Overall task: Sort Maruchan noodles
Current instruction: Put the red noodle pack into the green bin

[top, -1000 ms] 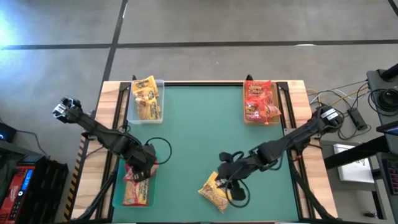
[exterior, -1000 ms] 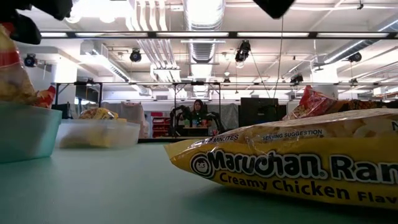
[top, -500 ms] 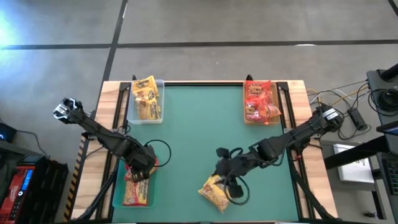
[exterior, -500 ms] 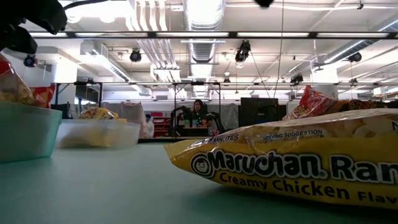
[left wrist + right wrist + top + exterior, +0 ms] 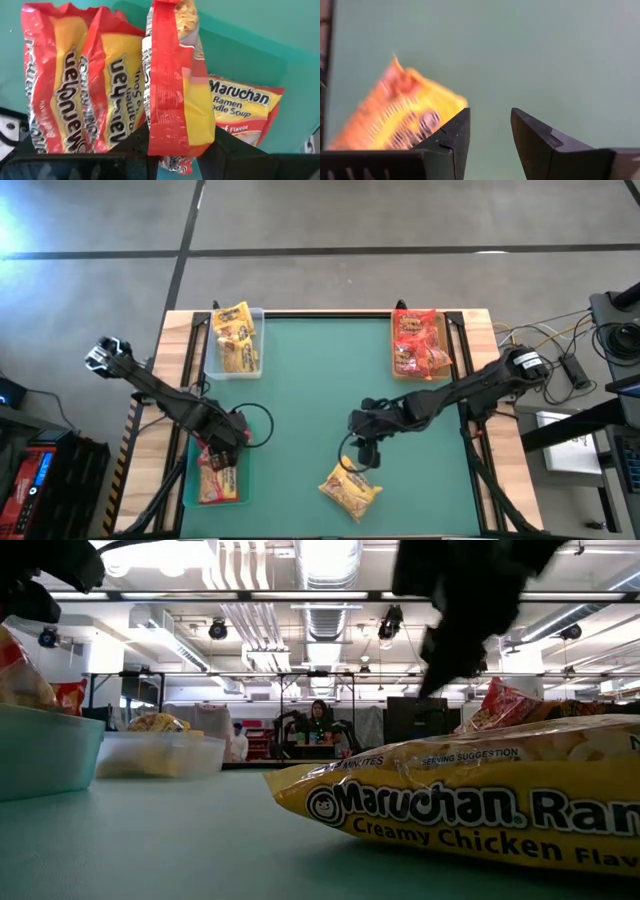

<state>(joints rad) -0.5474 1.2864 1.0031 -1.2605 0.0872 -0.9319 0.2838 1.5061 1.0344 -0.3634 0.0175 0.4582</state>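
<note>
A: Your left tool [image 5: 222,450] is clamped on a red-and-yellow crinkly plastic noodle packet [image 5: 175,90], held on edge over the green rectangular plastic tray [image 5: 190,485] at the table's near left. Three like packets already lie in that tray.

B: And your right tool [image 5: 362,452]?

A: Its fingers stand apart with nothing between them. It hangs over the green table [image 5: 320,400] just beyond the yellow crinkly plastic chicken-flavour packet [image 5: 350,491], which lies loose on the near middle of the table.

B: Where's the rest?

A: Yellow packets sit in the clear rectangular tray [image 5: 252,368] at far left, red ones in the tan rectangular tray [image 5: 397,370] at far right.

B: What could go wrong for you here?

A: The held packet stands upright. Let it go like this and it may tip against the tray wall or lean on its neighbours instead of lying flat. The plastic is slippery, so a light pinch could also let it slide out early.

B: And on the right?

A: The loose packet is flat and crinkly. Come down off-centre and you'll likely push it along the table rather than pick it up.
</note>
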